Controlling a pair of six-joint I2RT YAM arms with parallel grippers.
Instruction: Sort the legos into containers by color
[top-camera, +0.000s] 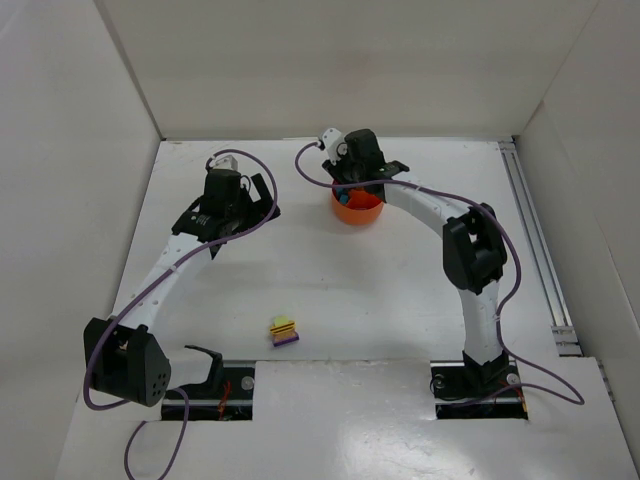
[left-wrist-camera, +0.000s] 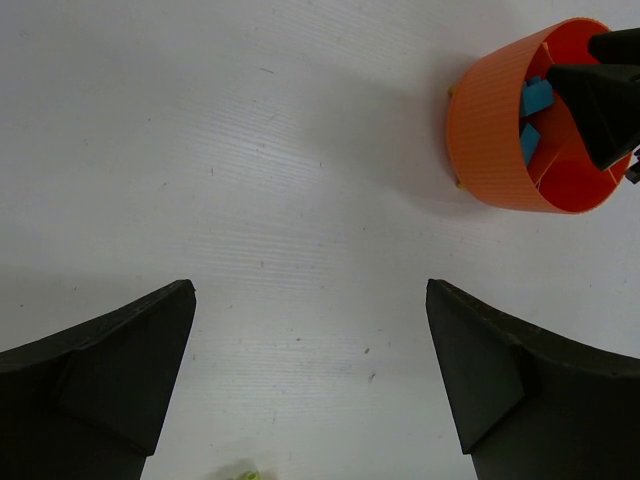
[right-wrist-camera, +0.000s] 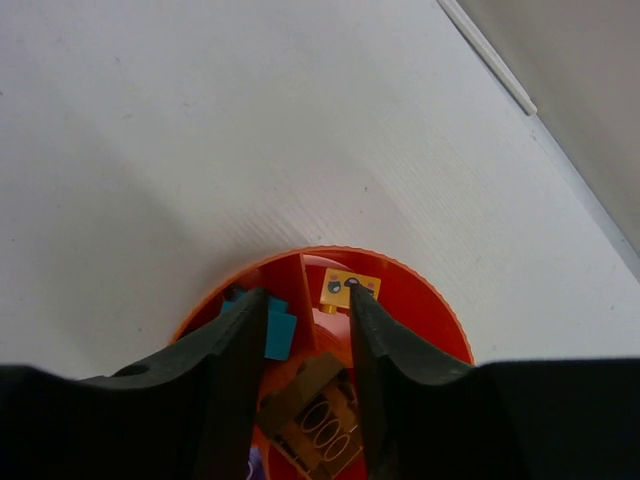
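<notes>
The round orange dish (top-camera: 357, 211) stands at the back centre of the table. My right gripper (top-camera: 357, 188) hangs right over it, fingers dipped inside. In the right wrist view my right gripper (right-wrist-camera: 305, 295) is open a brick's width with nothing gripped. Its right fingertip (right-wrist-camera: 356, 292) is at a yellow brick (right-wrist-camera: 343, 287) lying in a far compartment. Teal bricks (right-wrist-camera: 281, 335) lie in the left compartment, an olive-brown brick (right-wrist-camera: 312, 385) in the centre, and a purple one (right-wrist-camera: 250, 463) lower down. My left gripper (left-wrist-camera: 308, 290) is wide open and empty over bare table, left of the dish (left-wrist-camera: 495, 130).
A small stack of yellow-green, yellow and purple bricks (top-camera: 284, 331) sits near the front centre of the table. A speck of yellow-green brick (left-wrist-camera: 243, 472) shows at the bottom edge of the left wrist view. White walls enclose the table, and a rail (top-camera: 535, 240) runs along its right side.
</notes>
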